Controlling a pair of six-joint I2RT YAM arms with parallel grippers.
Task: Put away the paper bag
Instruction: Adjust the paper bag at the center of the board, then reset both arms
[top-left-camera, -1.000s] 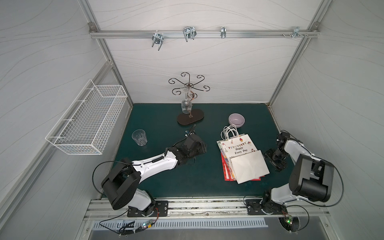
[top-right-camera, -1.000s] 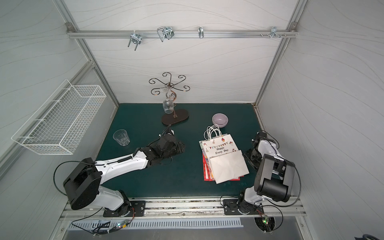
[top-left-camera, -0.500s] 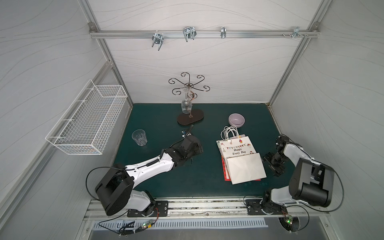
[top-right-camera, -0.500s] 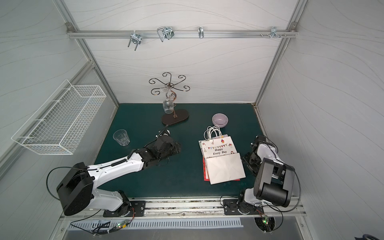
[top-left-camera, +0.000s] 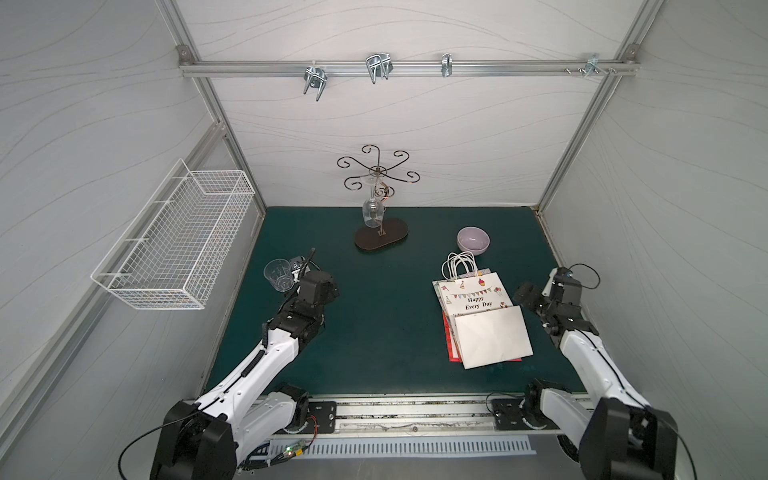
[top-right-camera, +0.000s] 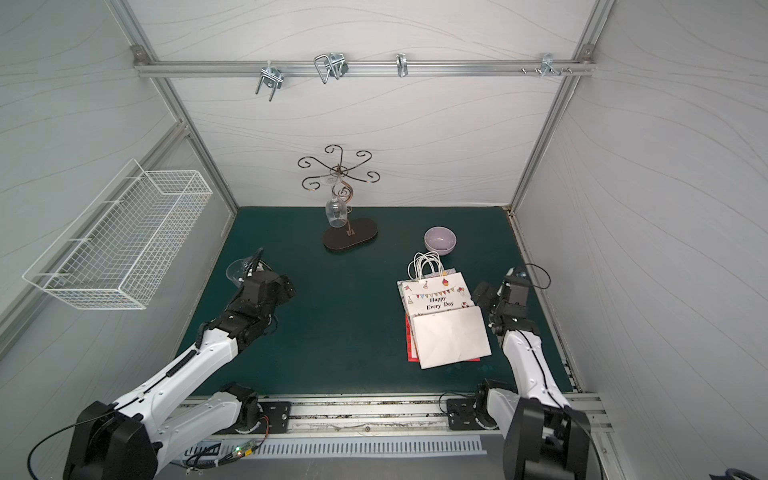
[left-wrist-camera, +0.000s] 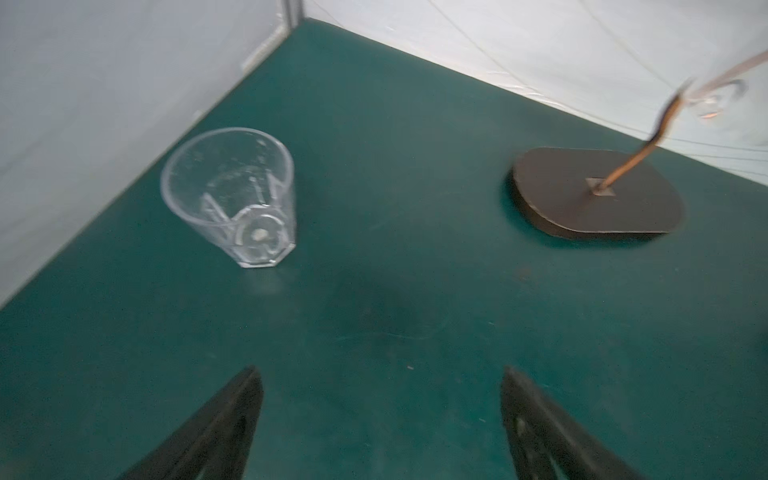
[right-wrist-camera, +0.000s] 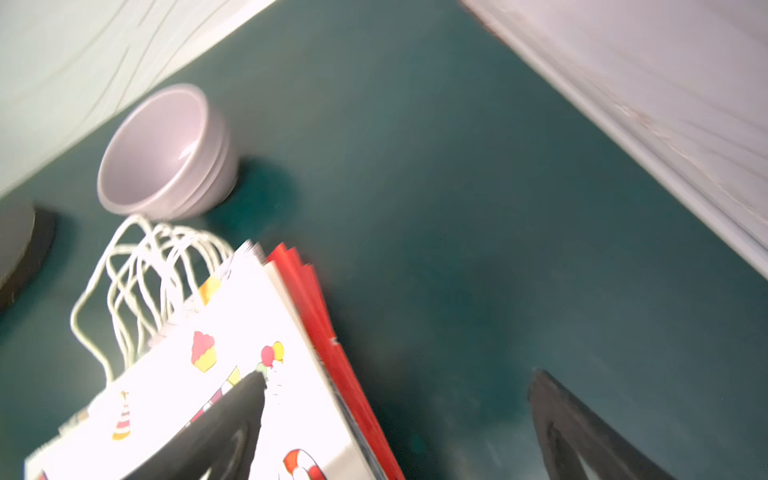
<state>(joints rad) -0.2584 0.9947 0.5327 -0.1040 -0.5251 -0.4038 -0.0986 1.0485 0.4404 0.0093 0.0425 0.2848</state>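
Flat paper gift bags (top-left-camera: 490, 336) with looped cord handles (top-left-camera: 459, 264) lie stacked. Beside them the right gripper (right-wrist-camera: 399, 378) gapes empty; well apart, the left gripper (left-wrist-camera: 380, 374) does too.

Wrist views are blurred; paper bag (right-wrist-camera: 160, 386) overexposed

Bag (top-left-camera: 473, 300): white paper, matt, printed front. Handles (top-left-camera: 458, 266): twisted white cord. Red paper (top-left-camera: 449, 345) under it. Table (top-left-camera: 382, 332): dark green, matt, sl. scuffed. Cup (top-left-camera: 277, 275), left: clear plastic, shiny. Bowl (top-left-camera: 473, 240): lilac, smooth, glossy. Basket (top-left-camera: 166, 257): white-coated wire. Rail (top-left-camera: 415, 67): bare metal, satin. Stand (top-left-camera: 386, 240): dark metal wire, matt base.
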